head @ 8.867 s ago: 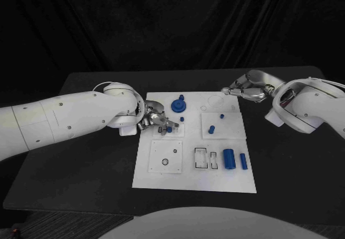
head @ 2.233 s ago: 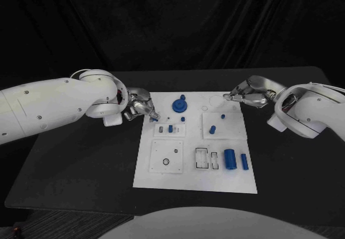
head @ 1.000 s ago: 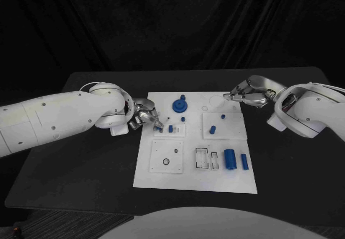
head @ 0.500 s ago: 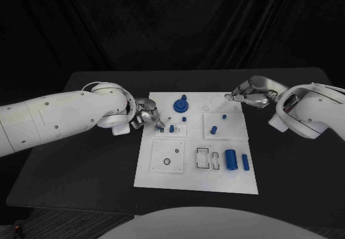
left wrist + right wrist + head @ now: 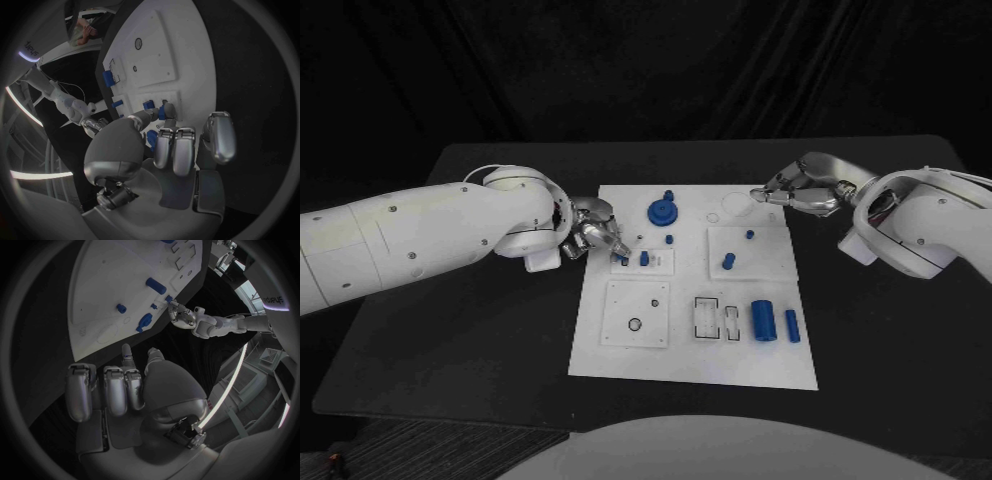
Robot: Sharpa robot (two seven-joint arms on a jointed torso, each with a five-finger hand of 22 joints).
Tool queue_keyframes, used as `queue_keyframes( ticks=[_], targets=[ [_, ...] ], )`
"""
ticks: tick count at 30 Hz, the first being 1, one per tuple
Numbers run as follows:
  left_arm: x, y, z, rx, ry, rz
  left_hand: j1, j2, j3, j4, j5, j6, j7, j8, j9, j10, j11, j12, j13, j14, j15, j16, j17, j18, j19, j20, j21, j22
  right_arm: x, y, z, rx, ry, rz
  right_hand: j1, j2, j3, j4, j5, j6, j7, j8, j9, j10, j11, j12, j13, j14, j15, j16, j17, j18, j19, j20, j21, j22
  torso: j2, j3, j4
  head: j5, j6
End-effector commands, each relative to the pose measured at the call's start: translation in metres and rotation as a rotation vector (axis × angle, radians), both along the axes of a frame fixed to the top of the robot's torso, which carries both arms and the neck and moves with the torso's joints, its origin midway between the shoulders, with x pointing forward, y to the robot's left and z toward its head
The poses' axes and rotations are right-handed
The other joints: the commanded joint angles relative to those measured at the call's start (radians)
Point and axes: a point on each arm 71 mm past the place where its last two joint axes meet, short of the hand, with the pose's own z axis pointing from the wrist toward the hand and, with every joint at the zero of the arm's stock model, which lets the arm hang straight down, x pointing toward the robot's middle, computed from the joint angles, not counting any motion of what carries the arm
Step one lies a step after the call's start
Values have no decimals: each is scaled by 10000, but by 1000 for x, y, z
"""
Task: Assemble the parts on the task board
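The task board (image 5: 689, 340) lies flat in the middle of the black desk (image 5: 459, 330), its long sides running from the near edge toward the far edge. The left robot hand (image 5: 599, 238) sits at the board's left edge, toward the far end, with its fingertips (image 5: 164, 111) pinching a small blue peg (image 5: 620, 258) over the small raised plate (image 5: 643, 262) there; a second blue peg (image 5: 643, 258) stands upright in that plate just beside it (the two look close to touching, though I cannot tell for sure). The right robot hand (image 5: 798, 190) hangs over the board's far right corner, fingers curled in on nothing, well apart from every blue part. Between the two hands, near the board's far edge, sits the blue gear (image 5: 661, 210). Two larger blue cylinders (image 5: 762, 320) lie side by side toward the board's near right corner.
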Motion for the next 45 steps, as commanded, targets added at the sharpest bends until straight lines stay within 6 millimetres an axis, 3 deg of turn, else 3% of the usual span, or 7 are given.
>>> queue_keyframes(
  ticks=[1, 3, 4, 6, 24, 36, 45],
  targets=[
    [-5, -3, -6, 289, 123, -442, -25, 95, 331, -295, -15, -26, -72, -34, -10, 1046, -52, 28, 2616, 1039, -23, 27, 2635, 71, -95, -4, -61, 1720, 0, -1, -1, -8, -5, -119, 91, -26, 61, 6, 59, 34, -18, -59, 12, 1078, -38, -67, 2613, 1077, -51, 26, 2635, -21, 765, -15, 29, 2453, 0, 3, 1, -8, 2],
    [-5, -2, -6, 520, 8, -593, -25, 95, 331, -295, -15, -26, -72, -34, -10, 1046, -52, 28, 2616, 1039, -23, 27, 2635, 71, -95, -4, -61, 1720, 0, -1, -1, -19, 12, -133, 91, -26, 61, 6, 59, 34, -18, -59, 12, 1078, -38, -67, 2613, 1077, -51, 26, 2635, -21, 765, -15, 29, 2453, 1, 0, -1, 5, 2],
    [-5, -2, -6, 544, -9, -605, -274, 229, -108, 11, -2048, -56, -280, -92, -45, 1046, 59, 28, 2616, 1039, -88, 27, 2635, 69, -244, 104, -260, 1655, 0, -1, -1, -20, 14, -134, 91, -26, 61, 6, 60, 34, -18, -59, 12, 1078, -38, -67, 2613, 1077, -51, 26, 2635, -21, 765, -15, 29, 2453, 0, 1, -2, 3, 2],
    [-5, -2, -6, 569, -24, -618, -243, 196, -202, -18, -1866, -50, -94, -111, -65, 1046, -39, 28, 2616, 1039, -10, 27, 2635, 116, -256, 14, -283, 1650, 0, -1, -1, -21, 16, -135, 204, -60, 98, -53, 195, 37, -23, -66, 15, 1078, -43, -67, 2613, 1077, -53, 26, 2635, -20, 763, -24, 25, 2451, 0, 1, -3, 0, 2],
    [-9, -1, -5, 581, -111, -671, -286, 241, -398, 60, -1903, 8, -72, -128, -106, 1046, -35, 28, 2616, 1039, -5, 27, 2635, 114, -238, 17, -276, 1656, 0, -3, -1, -41, 45, -177, 305, -81, 138, -84, 341, 39, -23, -79, 16, 1078, -46, -67, 2613, 1077, -59, 26, 2635, -17, 757, -26, 15, 2448, -22, 5, -10, -7, 2],
    [-8, 2, -6, 649, -50, -649, -414, 379, -828, 311, -2250, 65, -62, -202, -201, 1046, -23, 28, 2616, 1039, 5, 27, 2635, 124, -245, 28, -336, 1645, 0, -3, -2, -57, 72, -196, 477, -148, 214, -134, 677, 47, -22, -111, 13, 1078, -49, -67, 2613, 1077, -64, 26, 2635, -14, 752, -33, 4, 2444, -8, 8, 0, -19, 2],
    [-8, 1, -6, 679, -18, -675, -835, 476, -1822, 949, -2993, 114, -14, -296, -301, 1046, 21, 28, 2616, 1039, 44, 27, 2635, 135, -260, 64, -433, 1631, 0, -3, -2, -64, 88, -183, 602, -203, 286, -172, 961, 56, -26, -139, 7, 1078, -52, -67, 2613, 1077, -68, 26, 2635, -12, 748, -37, -5, 2441, 3, 3, -1, -17, 2]
  ],
)
